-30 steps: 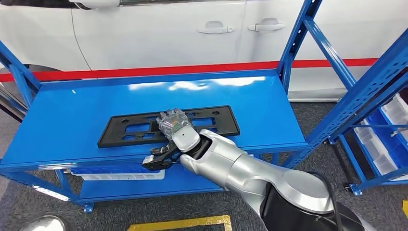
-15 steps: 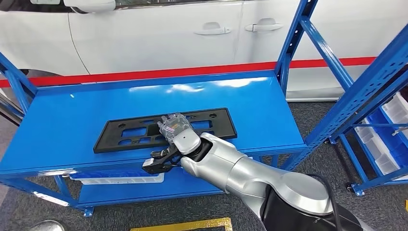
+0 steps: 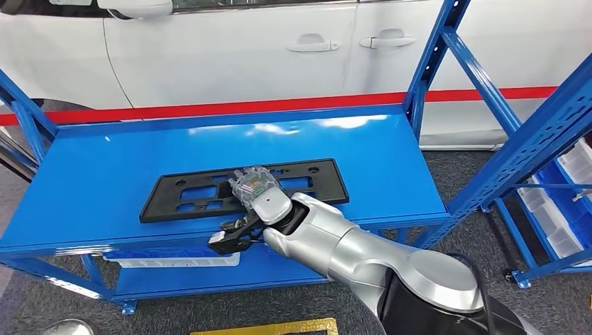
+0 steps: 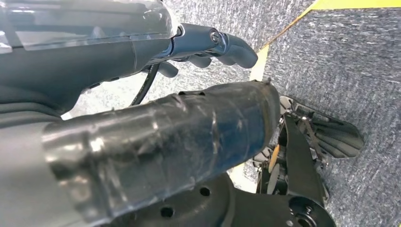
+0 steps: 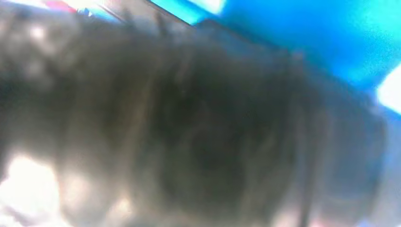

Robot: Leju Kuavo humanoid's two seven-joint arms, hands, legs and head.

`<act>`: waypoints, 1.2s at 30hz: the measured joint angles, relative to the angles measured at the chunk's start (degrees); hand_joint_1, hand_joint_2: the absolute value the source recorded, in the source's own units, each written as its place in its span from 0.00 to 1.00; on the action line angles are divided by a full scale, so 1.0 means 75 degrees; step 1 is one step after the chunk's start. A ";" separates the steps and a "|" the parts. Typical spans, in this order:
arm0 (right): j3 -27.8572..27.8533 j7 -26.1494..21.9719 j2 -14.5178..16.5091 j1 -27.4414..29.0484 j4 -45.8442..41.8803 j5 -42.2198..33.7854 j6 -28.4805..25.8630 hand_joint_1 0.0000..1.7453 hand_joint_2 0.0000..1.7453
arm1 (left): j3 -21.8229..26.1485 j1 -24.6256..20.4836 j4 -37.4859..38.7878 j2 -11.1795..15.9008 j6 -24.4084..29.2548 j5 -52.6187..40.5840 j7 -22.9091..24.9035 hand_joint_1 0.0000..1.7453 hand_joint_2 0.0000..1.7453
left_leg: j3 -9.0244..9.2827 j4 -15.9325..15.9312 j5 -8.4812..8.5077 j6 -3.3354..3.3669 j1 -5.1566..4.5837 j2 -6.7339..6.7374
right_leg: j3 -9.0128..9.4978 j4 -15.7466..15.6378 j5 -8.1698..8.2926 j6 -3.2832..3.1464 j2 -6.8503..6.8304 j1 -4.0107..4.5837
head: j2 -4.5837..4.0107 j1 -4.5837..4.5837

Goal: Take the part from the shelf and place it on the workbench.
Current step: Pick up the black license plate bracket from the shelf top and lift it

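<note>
Nearest the camera, the right arm (image 3: 363,255) reaches in from the lower right of the head view, silver and jointed, running up and left toward the blue shelf (image 3: 105,174). At its end the right hand (image 3: 257,190) lies palm-down over the near long edge of the part (image 3: 188,197), a flat black rectangular plate with cut-out slots, at about the middle of its length. Its fingers (image 3: 246,174) lie close together on top of the plate, while a dark piece of the hand sits just below the shelf's front lip; whether the hand actually clamps the plate or merely rests on it, I cannot tell. The right wrist view is a dark blur against bright blue and adds no detail on the grasp. The plate lies flat on the shelf's top deck, near the front edge, its long side running left to right and slightly skewed. A white bin (image 3: 174,259) sits on the lower deck, just under the hand. In the left wrist view the left hand (image 4: 156,137) hangs over grey carpet (image 4: 340,61) with its fingers held out, only slightly bent, and nothing between them. Beyond the shelf stands a white car (image 3: 244,56), with a red stripe (image 3: 209,108) along its foot.
</note>
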 joint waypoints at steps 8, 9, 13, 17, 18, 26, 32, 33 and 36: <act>0.0000 -0.0089 -0.0003 0.0025 0.0348 0.0055 -0.0152 0.00 0.00 | 0.0047 0.0006 0.0000 0.0003 0.0039 -0.0001 0.0004 0.00 0.00 | -0.0812 0.1794 -0.0951 -0.0241 0.0034 0.0018 | 0.0083 -0.0125 0.0037 -0.0202 -0.0005 -0.0008 | 0.0000 -0.0006; 0.0000 -0.0120 -0.0003 0.0051 0.0409 0.0068 -0.0170 0.00 0.00 | 0.0057 0.0012 0.0000 0.0004 0.0049 -0.0001 0.0012 0.00 0.00 | -0.0978 0.2117 -0.1020 -0.0243 0.0034 0.0018 | 0.0085 -0.0121 0.0032 -0.0210 -0.0006 0.0005 | 0.0000 -0.0006; -0.0001 -0.0185 -0.0002 0.0088 0.0546 0.0111 -0.0200 0.00 0.00 | 0.0066 0.0027 0.0000 0.0005 0.0077 -0.0008 0.0032 0.00 0.00 | -0.0405 0.0843 -0.0192 -0.0107 0.0010 0.0019 | 0.0124 -0.0098 -0.0010 -0.0216 0.0031 0.0048 | 0.0000 -0.0006; -0.0002 -0.0201 -0.0002 0.0085 0.0617 0.0133 -0.0199 0.00 0.00 | 0.0079 0.0009 0.0000 0.0015 0.0107 -0.0009 0.0044 0.00 0.00 | -0.0002 -0.0022 0.0001 0.0010 -0.0081 -0.0005 | 0.0112 -0.0096 -0.0029 -0.0108 0.0030 0.0064 | 0.0000 -0.0006; -0.0004 -0.0206 -0.0001 0.0088 0.0624 0.0137 -0.0193 0.00 0.00 | 0.0080 0.0010 0.0000 0.0013 0.0116 -0.0010 0.0050 0.00 0.00 | 0.0017 -0.0053 0.0020 0.0034 -0.0061 0.0001 | 0.0117 -0.0093 -0.0043 -0.0066 0.0025 0.0057 | 0.0000 -0.0005; -0.0056 -0.0244 -0.0023 0.0212 0.0678 0.0154 -0.0168 0.00 0.00 | 0.0083 0.0019 0.0000 0.0008 0.0134 -0.0017 0.0036 0.00 0.00 | 0.0097 -0.0128 0.0036 0.0151 0.0004 0.0018 | -0.0900 0.1879 -0.0769 0.0141 0.0005 -0.0042 | 0.0000 -0.0001; -0.0086 -0.0330 -0.0020 0.0218 0.0692 0.0156 -0.0125 0.00 1.00 | 0.0085 0.0001 0.0000 0.0004 0.0114 -0.0036 0.0012 0.00 0.00 | 0.0064 0.0012 -0.0083 -0.0016 -0.0030 0.0006 | -0.0087 0.0022 0.0048 0.0014 0.0024 0.0005 | 0.0000 -0.0002; -0.0088 -0.0342 -0.0020 0.0220 0.0697 0.0158 -0.0125 0.01 1.00 | 0.0085 0.0000 0.0000 0.0004 0.0114 -0.0041 0.0010 0.00 0.00 | 0.0067 0.0008 -0.0088 -0.0057 -0.0024 0.0007 | -0.0083 0.0002 0.0064 -0.0021 0.0029 -0.0002 | 0.0000 -0.0004; -0.0101 -0.0368 -0.0014 0.0216 0.0712 0.0167 -0.0127 0.68 1.00 | 0.0086 0.0001 0.0000 0.0004 0.0114 -0.0045 0.0009 0.00 0.00 | -0.0085 0.0404 -0.0380 -0.0162 0.0008 0.0012 | -0.0024 -0.0087 0.0105 -0.0144 0.0017 -0.0046 | 0.0000 -0.0006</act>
